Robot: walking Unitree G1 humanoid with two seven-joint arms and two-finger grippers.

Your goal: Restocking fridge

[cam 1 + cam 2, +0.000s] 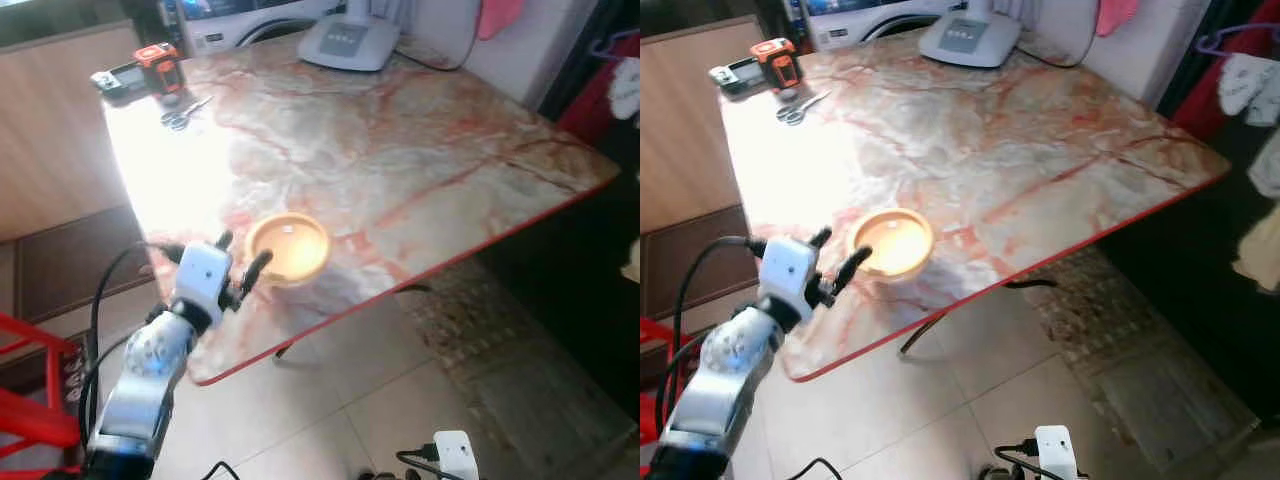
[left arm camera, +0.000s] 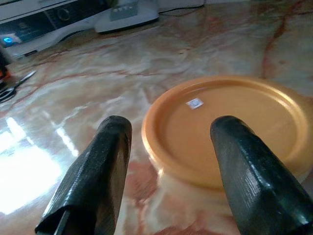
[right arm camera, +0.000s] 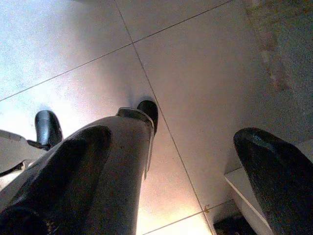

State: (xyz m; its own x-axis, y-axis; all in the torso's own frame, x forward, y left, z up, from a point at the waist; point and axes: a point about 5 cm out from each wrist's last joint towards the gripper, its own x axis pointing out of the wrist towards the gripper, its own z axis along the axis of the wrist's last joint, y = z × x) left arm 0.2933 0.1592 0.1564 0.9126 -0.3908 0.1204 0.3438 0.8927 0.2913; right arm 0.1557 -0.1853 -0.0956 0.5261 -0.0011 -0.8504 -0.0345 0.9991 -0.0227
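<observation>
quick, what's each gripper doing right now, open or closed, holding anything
Left gripper: open, empty, fingers at the near side of the orange lid on the table.
Right gripper: open, empty, hanging over the floor.

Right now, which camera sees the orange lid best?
The left wrist view: the orange lid sits close up, with a small white sticker on it, just beyond the open left gripper. Both eye views show it small and glary near the table's front edge. The right wrist view looks at the floor.
</observation>
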